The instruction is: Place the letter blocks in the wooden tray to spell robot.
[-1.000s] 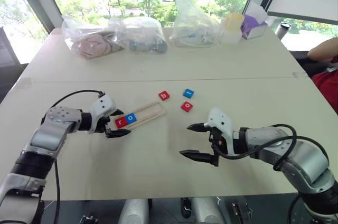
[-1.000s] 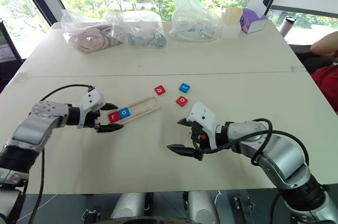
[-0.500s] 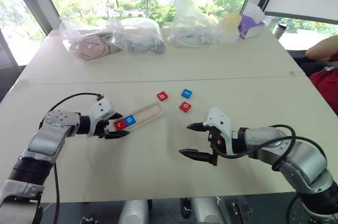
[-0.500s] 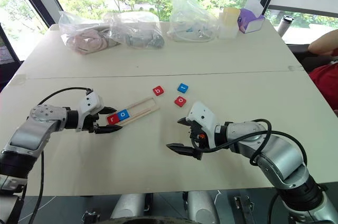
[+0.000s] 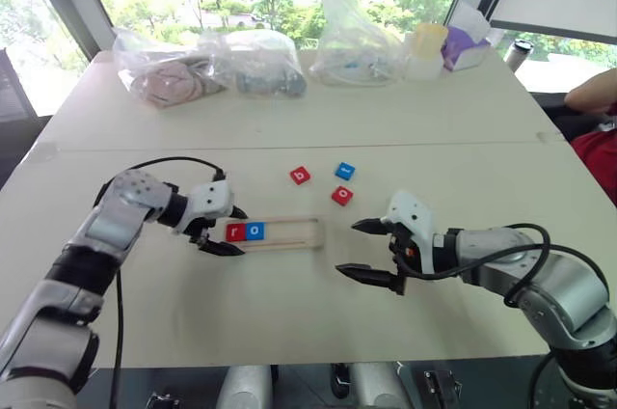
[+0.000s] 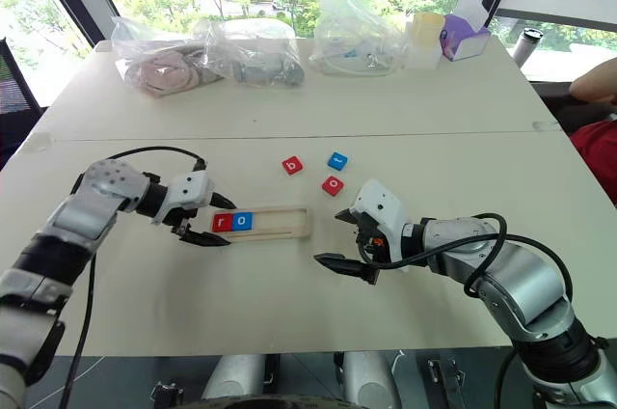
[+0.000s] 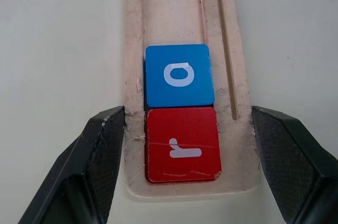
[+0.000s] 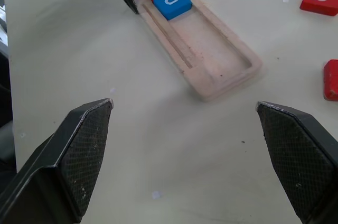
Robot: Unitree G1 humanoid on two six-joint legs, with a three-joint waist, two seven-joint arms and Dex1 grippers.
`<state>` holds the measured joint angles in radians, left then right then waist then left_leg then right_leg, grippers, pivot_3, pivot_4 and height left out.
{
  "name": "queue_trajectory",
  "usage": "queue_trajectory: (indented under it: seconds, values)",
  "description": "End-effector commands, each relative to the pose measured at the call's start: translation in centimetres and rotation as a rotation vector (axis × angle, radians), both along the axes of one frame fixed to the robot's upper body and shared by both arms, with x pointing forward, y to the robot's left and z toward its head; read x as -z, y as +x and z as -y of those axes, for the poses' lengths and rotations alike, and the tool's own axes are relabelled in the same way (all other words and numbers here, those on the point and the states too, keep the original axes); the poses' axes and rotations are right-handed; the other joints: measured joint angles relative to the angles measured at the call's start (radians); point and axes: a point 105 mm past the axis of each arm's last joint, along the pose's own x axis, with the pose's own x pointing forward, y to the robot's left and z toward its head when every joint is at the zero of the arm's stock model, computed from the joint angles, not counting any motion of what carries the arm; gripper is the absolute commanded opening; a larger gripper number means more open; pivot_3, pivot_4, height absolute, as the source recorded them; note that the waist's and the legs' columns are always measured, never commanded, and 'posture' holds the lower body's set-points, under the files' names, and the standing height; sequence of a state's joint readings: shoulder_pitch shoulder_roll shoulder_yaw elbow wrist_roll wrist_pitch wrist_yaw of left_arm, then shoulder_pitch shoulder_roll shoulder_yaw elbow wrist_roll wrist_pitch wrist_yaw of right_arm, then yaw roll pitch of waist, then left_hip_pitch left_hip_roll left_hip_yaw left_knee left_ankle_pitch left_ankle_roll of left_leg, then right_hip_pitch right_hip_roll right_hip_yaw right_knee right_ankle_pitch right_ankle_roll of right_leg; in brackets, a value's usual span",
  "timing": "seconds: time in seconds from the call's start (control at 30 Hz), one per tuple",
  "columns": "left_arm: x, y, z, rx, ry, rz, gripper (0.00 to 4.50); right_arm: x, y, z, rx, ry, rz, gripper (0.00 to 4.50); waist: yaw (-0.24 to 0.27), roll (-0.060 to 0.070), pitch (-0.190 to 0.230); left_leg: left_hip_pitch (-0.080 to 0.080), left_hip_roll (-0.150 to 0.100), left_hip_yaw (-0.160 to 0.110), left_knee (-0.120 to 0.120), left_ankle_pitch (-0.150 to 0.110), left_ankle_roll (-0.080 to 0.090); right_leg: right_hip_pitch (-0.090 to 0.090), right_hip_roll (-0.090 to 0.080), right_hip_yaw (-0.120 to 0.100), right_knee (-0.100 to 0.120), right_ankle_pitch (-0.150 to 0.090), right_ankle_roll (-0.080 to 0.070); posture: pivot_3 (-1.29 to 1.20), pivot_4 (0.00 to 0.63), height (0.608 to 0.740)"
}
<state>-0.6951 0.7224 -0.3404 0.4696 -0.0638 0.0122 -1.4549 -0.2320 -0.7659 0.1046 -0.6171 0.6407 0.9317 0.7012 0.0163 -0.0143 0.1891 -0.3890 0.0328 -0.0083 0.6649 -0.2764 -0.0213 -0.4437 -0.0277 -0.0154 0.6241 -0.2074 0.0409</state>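
Two letters in, three to go! The wooden tray (image 5: pixel 289 232) lies flat on the worktop (image 5: pixel 289 322), a little left of centre and nearer the front edge than the back. The red r (image 5: pixel 234 231) and the blue o (image 5: pixel 254 231) sit touching at its left end, and the rest of the slot is bare.

The left gripper (image 5: pixel 238 232) is clenched across that left end. The left wrist view shows one finger pressed to each long side of the tray, level with the r, so it looks to be steadying or squaring the tray rather than lifting a tile.

The right gripper (image 5: pixel 347 248) hovers spread wide and empty just off the tray's right end.

The loose tiles wait near the middle of the worktop, just behind and right of the tray: the red b (image 5: pixel 300 176), the blue t (image 5: pixel 343 171) and the red o (image 5: pixel 341 195), near one another but not touching.

The step in hand is probably settling the tray. The b is due next. That calls for one gripper to reach past the tray, pinch the tile by its edges and set it down flush against the blue o with the letter facing the right way.
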Motion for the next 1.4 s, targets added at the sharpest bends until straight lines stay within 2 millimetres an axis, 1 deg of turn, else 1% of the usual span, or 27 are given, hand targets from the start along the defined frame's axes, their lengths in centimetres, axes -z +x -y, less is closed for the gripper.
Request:
queue_trajectory:
  seconds: [0.03,0.2,0.37,0.43,0.47,0.6,0.73,0.8,0.83,0.9,0.97,1.03,1.07,1.13,1.2,1.27,1.3,1.4]
  values:
    - [0.5,2.1,0.7,-0.03,0.0,0.016,3.14,-0.6,-0.1,-0.1,0.018,0.014,0.033,4.5,0.003,0.0,0.0,0.0,-0.001,-0.001,0.002,0.0,0.0,0.001,0.0,0.0,0.001,0.0,0.0,0.0,0.15,0.739]
    - [0.6,2.9,2.1,0.008,-0.018,0.019,3.14,-0.3,-0.3,-0.3,0.031,0.017,0.031,4.5,-0.001,0.0,0.0,0.001,-0.002,0.0,0.003,0.0,0.0,0.002,0.001,0.005,0.001,0.001,0.002,0.0,0.15,0.739]
    - [1.0,2.4,2.1,0.076,0.021,0.0,3.14,-0.2,-0.3,-0.2,0.044,0.016,0.031,4.5,-0.002,0.0,-0.001,0.0,-0.002,0.0,0.004,0.002,0.003,0.004,0.001,0.006,0.001,0.001,0.002,0.0,0.15,0.739]
    - [1.4,2.2,1.9,0.091,0.041,-0.018,4.18,-0.1,-0.2,-0.1,0.05,0.017,0.032,4.5,-0.004,0.0,-0.001,0.0,-0.002,0.0,0.004,0.002,0.003,0.004,0.001,0.006,0.001,0.001,0.002,0.0,0.15,0.739]
    - [1.5,2.2,1.8,0.093,0.048,-0.014,4.47,-0.1,-0.1,-0.1,0.053,0.018,0.033,4.5,-0.004,0.0,-0.001,0.0,-0.002,0.0,0.004,0.002,0.003,0.004,0.001,0.006,0.001,0.001,0.002,0.0,0.15,0.739]
    - [1.6,2.7,1.7,0.06,0.043,0.026,4.47,-0.2,0.3,-0.2,0.069,0.027,0.044,4.5,-0.003,0.0,-0.001,0.0,-0.002,0.0,0.002,0.002,0.003,0.004,0.001,0.007,0.002,0.0,0.003,0.0,0.15,0.739]
    - [1.2,2.6,1.4,0.032,0.023,0.017,4.47,-0.6,1.5,-0.1,0.106,0.036,0.073,4.5,-0.005,0.0,-0.001,0.001,-0.002,0.0,0.003,0.002,0.003,0.004,0.001,0.007,0.004,0.0,0.004,0.0,0.15,0.739]
    - [0.4,2.8,0.8,0.015,0.011,0.042,4.47,-1.4,2.5,-0.4,0.125,0.071,0.101,4.5,-0.007,-0.001,-0.001,0.001,-0.002,0.0,0.003,0.002,0.003,0.004,0.001,0.007,0.004,0.0,0.004,0.0,0.15,0.739]
    - [-0.3,3.0,0.2,-0.005,0.003,0.06,4.47,-2.1,3.5,-0.9,0.14,0.1,0.123,4.5,-0.013,-0.001,-0.001,0.002,-0.001,0.0,0.003,0.002,0.003,0.004,0.001,0.007,0.004,0.0,0.004,0.0,0.15,0.739]
    - [-1.4,3.1,-0.6,-0.036,-0.006,0.076,4.47,-2.9,5.0,-1.8,0.156,0.129,0.144,4.5,-0.025,-0.002,0.0,0.002,-0.001,0.0,0.003,0.002,0.003,0.003,0.003,0.008,0.004,0.0,0.003,0.0,0.15,0.739]
    - [-2.5,2.9,-2.0,-0.061,0.001,0.082,4.47,-3.2,7.0,-3.4,0.166,0.133,0.164,4.5,-0.037,-0.003,0.001,0.003,-0.001,0.0,0.003,0.002,0.003,0.001,0.004,0.008,0.006,0.001,0.002,0.0,0.15,0.739]
    - [-3.1,2.7,-2.8,-0.077,0.012,0.08,4.47,-3.2,8.5,-4.5,0.179,0.128,0.175,4.5,-0.042,-0.004,0.001,0.002,0.001,0.0,0.002,0.002,0.003,0.0,0.008,0.011,0.006,0.002,0.001,0.0,0.15,0.739]
    - [-3.5,2.3,-3.4,-0.092,0.016,0.071,4.47,-3.0,9.4,-5.4,0.188,0.127,0.167,4.5,-0.04,-0.004,0.001,0.002,0.002,-0.001,0.001,0.002,0.003,0.0,0.011,0.013,0.007,0.002,0.001,0.0,0.15,0.739]
    - [-4.1,1.7,-4.2,-0.118,0.014,0.05,4.47,-2.4,10.7,-6.6,0.207,0.109,0.15,4.5,-0.038,-0.004,0.001,0.002,0.004,-0.001,-0.001,0.002,0.004,-0.002,0.013,0.013,0.007,0.002,0.002,0.0,0.15,0.739]
    - [-5.2,0.4,-5.5,-0.172,-0.019,0.017,4.47,-1.5,12.3,-8.1,0.242,0.077,0.122,4.5,-0.037,-0.003,0.001,-0.002,0.006,-0.001,-0.001,0.001,0.005,-0.006,0.015,0.013,0.008,0.005,0.0,0.0,0.15,0.739]
    - [-5.9,-0.6,-5.9,-0.21,-0.055,-0.001,4.47,-1.0,13.2,-8.9,0.257,0.059,0.118,4.5,-0.039,-0.003,0.001,-0.004,0.007,0.0,-0.002,0.001,0.005,-0.01,0.016,0.014,0.009,0.005,0.0,0.0,0.15,0.739]
    - [-6.2,-1.4,-6.1,-0.235,-0.086,-0.015,4.47,-0.6,13.7,-9.2,0.273,0.042,0.118,4.5,-0.038,-0.004,0.001,-0.005,0.008,0.001,-0.002,0.001,0.005,-0.011,0.017,0.014,0.009,0.005,0.0,0.0,0.15,0.739]
    - [-6.5,-3.2,-6.4,-0.3,-0.131,-0.034,4.47,0.3,15.0,-9.7,0.316,0.009,0.106,4.5,-0.038,-0.004,0.001,-0.011,0.009,0.001,-0.002,0.001,0.005,-0.017,0.016,0.014,0.009,0.005,0.0,0.0,0.15,0.739]
